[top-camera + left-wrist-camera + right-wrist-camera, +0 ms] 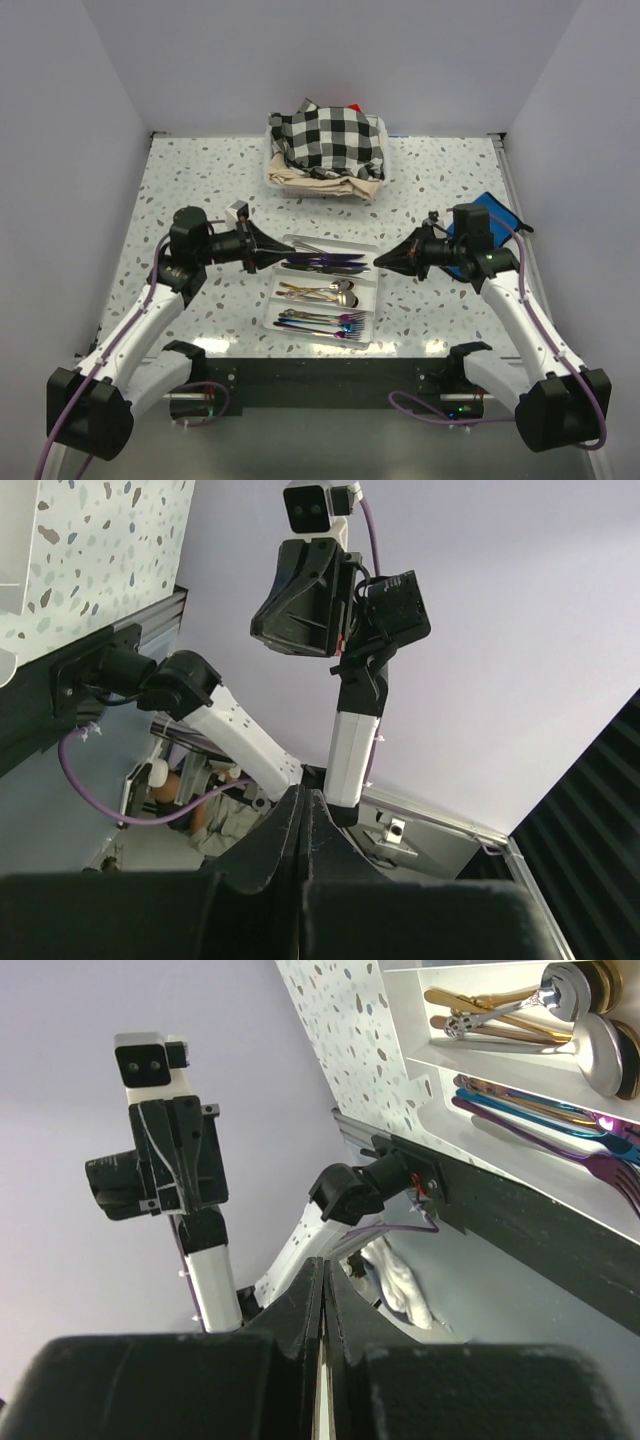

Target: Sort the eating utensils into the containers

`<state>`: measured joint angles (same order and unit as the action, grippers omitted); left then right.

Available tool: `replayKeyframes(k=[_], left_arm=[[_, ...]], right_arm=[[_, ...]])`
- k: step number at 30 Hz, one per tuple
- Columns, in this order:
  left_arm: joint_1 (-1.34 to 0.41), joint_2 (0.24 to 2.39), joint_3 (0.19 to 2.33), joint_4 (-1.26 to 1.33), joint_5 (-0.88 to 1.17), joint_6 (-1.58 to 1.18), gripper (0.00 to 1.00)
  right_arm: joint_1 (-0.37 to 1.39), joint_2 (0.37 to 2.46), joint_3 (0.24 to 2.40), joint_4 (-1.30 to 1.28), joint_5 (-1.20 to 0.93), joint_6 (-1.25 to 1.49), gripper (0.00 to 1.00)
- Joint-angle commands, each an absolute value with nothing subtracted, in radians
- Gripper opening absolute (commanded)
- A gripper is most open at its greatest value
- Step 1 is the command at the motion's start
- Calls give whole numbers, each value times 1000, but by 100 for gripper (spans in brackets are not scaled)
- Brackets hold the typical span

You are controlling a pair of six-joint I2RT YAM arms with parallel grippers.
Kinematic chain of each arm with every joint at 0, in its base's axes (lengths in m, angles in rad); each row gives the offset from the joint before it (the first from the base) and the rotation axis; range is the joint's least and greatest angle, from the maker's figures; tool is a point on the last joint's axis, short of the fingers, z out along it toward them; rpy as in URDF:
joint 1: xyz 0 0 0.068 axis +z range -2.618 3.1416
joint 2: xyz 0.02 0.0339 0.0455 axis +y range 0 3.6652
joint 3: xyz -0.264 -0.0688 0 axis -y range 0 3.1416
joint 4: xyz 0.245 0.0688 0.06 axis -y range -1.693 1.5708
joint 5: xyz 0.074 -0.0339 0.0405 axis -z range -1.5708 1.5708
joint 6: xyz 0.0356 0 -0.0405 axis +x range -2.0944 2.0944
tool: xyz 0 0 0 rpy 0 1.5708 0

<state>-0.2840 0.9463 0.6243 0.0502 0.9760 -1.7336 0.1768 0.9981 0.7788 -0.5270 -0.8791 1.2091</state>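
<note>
Both clenched empty, left tool (290,258), right tool (378,261), flanking tray (375,296) of utensils (322,292)

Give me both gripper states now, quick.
Left gripper: closed, holding nothing.
Right gripper: closed, holding nothing.

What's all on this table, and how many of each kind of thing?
Robot arms: 2 (left arm, right arm)
White cutlery tray: 1
Basket with checked cloth: 1
Blue object: 1
Total: 5
The utensils in the tray overlap too much to count.
</note>
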Motion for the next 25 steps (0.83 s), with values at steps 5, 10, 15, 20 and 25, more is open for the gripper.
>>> replayKeyframes(k=[5, 10, 15, 20, 25], left_arm=[[-288, 943, 620, 101, 993, -1743, 23], [-288, 940, 607, 101, 989, -1733, 76], [-287, 934, 597, 100, 986, -1727, 93], [-288, 931, 595, 77, 980, -1712, 95], [-288, 923, 594, 64, 974, -1703, 95]], right_arm=[[179, 1002, 788, -477, -902, 1141, 64], [179, 1026, 830, -523, -906, 1028, 99], [179, 1043, 851, -543, -939, 1000, 99], [179, 1011, 856, -537, -907, 1006, 99], [178, 1006, 847, -529, -919, 1008, 99]])
